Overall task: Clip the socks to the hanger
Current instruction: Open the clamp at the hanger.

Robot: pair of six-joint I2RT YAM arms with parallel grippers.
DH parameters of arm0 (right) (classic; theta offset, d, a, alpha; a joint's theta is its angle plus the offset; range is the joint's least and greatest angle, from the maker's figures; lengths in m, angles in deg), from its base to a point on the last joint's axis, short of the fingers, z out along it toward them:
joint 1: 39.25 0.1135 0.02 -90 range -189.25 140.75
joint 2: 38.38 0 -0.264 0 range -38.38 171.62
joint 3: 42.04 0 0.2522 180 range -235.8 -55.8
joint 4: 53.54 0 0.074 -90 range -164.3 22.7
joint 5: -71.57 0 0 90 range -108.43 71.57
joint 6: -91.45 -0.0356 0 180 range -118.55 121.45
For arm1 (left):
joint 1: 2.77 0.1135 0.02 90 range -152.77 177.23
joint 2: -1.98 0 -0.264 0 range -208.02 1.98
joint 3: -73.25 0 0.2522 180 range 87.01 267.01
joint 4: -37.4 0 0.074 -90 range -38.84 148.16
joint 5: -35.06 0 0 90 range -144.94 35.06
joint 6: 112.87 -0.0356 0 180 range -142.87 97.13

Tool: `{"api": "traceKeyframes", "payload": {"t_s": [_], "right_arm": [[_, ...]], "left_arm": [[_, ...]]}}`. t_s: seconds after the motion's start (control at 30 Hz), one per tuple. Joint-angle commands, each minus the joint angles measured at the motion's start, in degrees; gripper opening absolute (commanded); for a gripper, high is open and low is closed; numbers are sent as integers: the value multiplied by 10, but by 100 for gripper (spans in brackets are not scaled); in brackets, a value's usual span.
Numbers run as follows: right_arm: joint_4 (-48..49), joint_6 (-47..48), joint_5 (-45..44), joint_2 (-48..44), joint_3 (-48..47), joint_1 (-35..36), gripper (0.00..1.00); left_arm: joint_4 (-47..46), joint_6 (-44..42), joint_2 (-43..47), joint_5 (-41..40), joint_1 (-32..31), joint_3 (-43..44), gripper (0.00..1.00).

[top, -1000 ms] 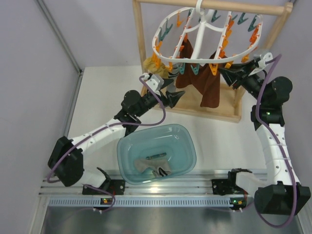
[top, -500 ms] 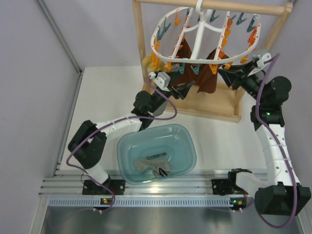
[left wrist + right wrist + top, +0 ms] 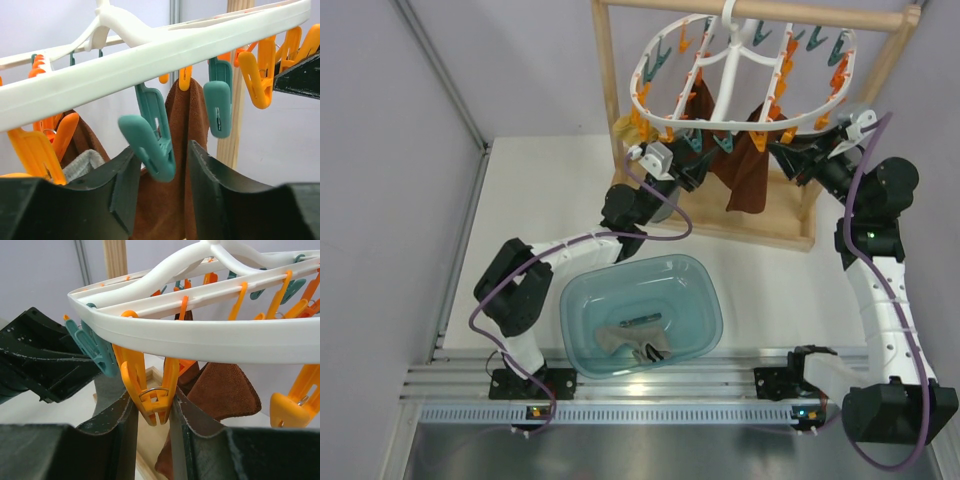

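The left gripper (image 3: 162, 152) stands half open astride a teal clip (image 3: 150, 145) under the hanger (image 3: 150, 55), gripping nothing; it should probably pinch the clip's handle ends squarely, so the mouth opens without swinging the ring. A grey sock (image 3: 85, 162) and long brown socks (image 3: 187, 120) crowd that clip, more socks (image 3: 638, 345) lie in the basin (image 3: 705, 300) on the counter (image 3: 540, 190), and the right gripper (image 3: 152, 412) is clamped on an orange clip (image 3: 150, 390).

White-and-black arms (image 3: 886, 292), purple cables (image 3: 666, 232), black fingers (image 3: 125, 192)
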State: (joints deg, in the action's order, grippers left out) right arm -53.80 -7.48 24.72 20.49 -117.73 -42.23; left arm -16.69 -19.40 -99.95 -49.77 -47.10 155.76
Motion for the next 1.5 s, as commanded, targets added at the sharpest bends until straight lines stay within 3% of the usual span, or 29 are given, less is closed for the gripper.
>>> {"api": "traceKeyframes", "payload": {"t_s": [0.0, 0.07, 0.2, 0.33, 0.37, 0.53, 0.63, 0.73, 0.87, 1.07, 1.23, 1.47], "right_arm": [[17, 9, -1, -10, -7, 8, 0], [14, 10, -4, -9, -6, 8, 0], [9, 11, -8, -9, -8, 8, 0], [-34, 13, 7, -13, -24, 8, 19], [-47, 15, 11, -17, -28, 8, 33], [-134, 49, 46, -73, -38, 8, 71], [-173, 78, 78, -117, -37, 8, 78], [-181, 81, 102, -145, -38, 8, 77], [-149, 3, 127, -139, -29, 17, 68], [52, -147, 43, -110, 37, 106, 66], [113, -134, -6, -52, 33, 216, 65], [205, -82, -103, 1, 66, 257, 68]], "left_arm": [[-55, -14, 24, -8, -2, -6, 46], [-53, -20, 39, 4, -2, -20, 23], [-20, -28, 66, 10, -2, -39, 0], [23, -57, 85, 13, -2, -46, 0], [41, -68, 94, 19, -2, -44, 0], [132, -100, 118, 34, -2, -35, 0], [163, -113, 130, 41, -2, -33, 0], [206, -135, 144, 48, -3, -26, 0], [280, -153, 157, 42, -10, -6, 0], [351, -180, 185, 32, -20, -2, 0], [362, -185, 201, 39, -22, -12, 0], [313, -195, 210, 54, -22, -44, 0]]}}
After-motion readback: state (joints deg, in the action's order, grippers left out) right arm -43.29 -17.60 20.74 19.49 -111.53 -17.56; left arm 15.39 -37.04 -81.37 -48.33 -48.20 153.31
